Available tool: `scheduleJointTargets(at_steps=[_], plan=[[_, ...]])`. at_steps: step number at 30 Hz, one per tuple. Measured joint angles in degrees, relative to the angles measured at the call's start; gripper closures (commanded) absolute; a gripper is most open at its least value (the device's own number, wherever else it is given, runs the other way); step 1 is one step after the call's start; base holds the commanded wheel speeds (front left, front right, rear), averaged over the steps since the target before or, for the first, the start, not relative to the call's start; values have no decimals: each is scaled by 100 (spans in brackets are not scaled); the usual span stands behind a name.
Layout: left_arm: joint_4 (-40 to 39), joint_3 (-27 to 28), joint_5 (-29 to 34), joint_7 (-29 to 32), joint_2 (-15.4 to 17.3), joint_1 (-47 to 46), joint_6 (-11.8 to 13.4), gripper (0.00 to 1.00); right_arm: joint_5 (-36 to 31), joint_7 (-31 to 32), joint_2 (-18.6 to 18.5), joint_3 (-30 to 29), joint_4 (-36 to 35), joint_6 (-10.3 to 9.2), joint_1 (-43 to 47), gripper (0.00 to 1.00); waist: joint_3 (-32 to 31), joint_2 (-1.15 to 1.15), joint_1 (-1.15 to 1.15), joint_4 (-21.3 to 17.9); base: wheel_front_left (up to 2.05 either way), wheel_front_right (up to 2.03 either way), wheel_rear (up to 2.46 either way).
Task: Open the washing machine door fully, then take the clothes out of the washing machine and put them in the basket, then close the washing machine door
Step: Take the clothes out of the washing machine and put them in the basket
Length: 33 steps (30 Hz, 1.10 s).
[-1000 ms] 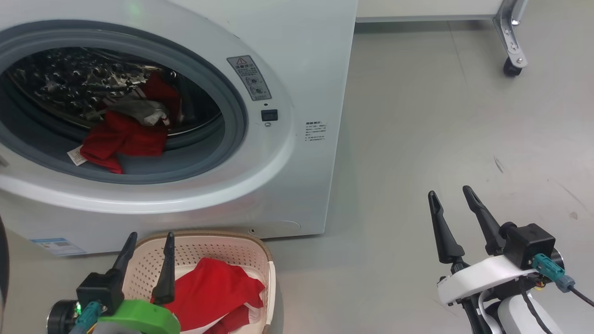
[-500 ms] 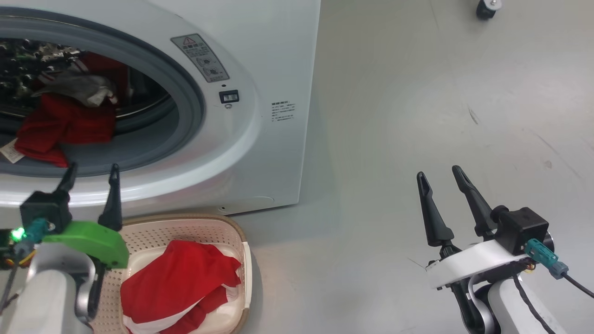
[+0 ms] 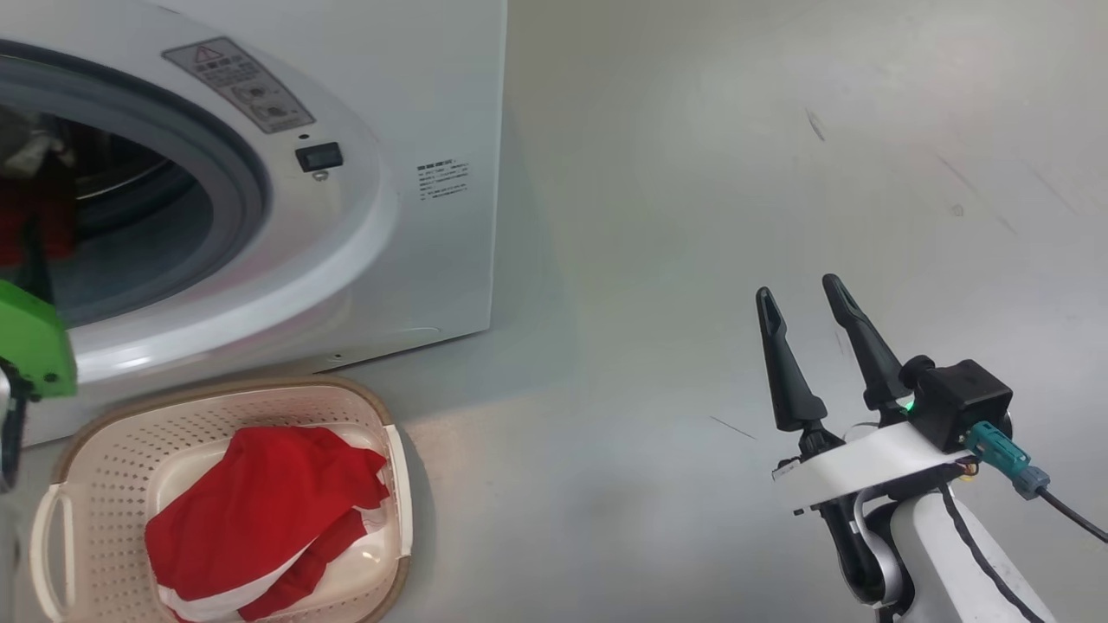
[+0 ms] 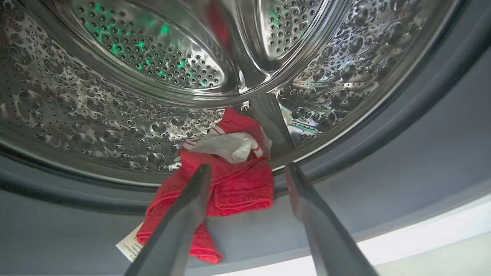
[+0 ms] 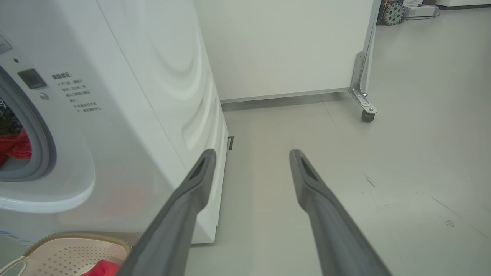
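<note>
- The left gripper (image 4: 247, 165), two long dark fingers spread wide and holding nothing, points into the round opening of the big white front-loading washing machine (image 3: 415, 104).
- A bright red fabric bundle with a white, thinly striped panel (image 4: 230, 184) lies just past the fingertips, in line with the gap between them. Whether the left finger touches it cannot be told.
- The bundle sits at the front lip of the perforated steel drum (image 4: 115, 115) and drapes onto the grey rubber ring (image 4: 383, 172), with a white label at its lower corner.
- The drum is hollow behind and above the bundle. A steel paddle rib (image 4: 272, 122) stands just beside it, and the rubber ring curves under both fingers.
- In the head view the left arm's green wrist cover (image 3: 30, 342) sits at the picture's left edge, in front of the opening.
- A small cream plastic basket with perforated sides and a brown rim (image 3: 95, 450) stands on the floor just in front of the machine, below the opening. A second red-and-white garment (image 3: 260, 502) lies in its middle.
- The right gripper (image 3: 798, 288), also spread and holding nothing, hangs over the grey floor (image 3: 692, 173), well apart from the machine and basket.
- Its fingers point along the machine's side, where the floor stretches wide toward a white panel on a castor (image 5: 287, 46).
</note>
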Motion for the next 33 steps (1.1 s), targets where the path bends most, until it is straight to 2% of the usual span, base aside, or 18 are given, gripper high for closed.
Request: scheduleJointTargets(at_steps=[7, 8, 16, 29, 33], plan=[[419, 92, 233, 505, 506, -509, 98, 0, -2, -56, 55, 21, 44, 20, -107, 0, 295, 0, 0, -274, 0, 0, 0], [534, 70, 343, 672, 649, -612, 98, 0, -5, -58, 57, 20, 53, 22, -136, 0, 374, 0, 0, -335, 0, 0, 0], [927, -294, 892, 1245, 1178, -961, 37, 0, -5, -132, 99, 10, 86, 24, -251, 0, 654, 0, 0, -492, 0, 0, 0], [1260, -474, 934, 1549, 1190, -1426, -69, 0, -59, -158, 108, -38, 166, 26, -425, 0, 878, 0, 0, -517, 0, 0, 0], [1417, -527, 934, 1595, 1096, -1457, -69, 0, -60, -200, 107, -40, 180, 35, -450, 0, 920, 0, 0, -514, 0, 0, 0]])
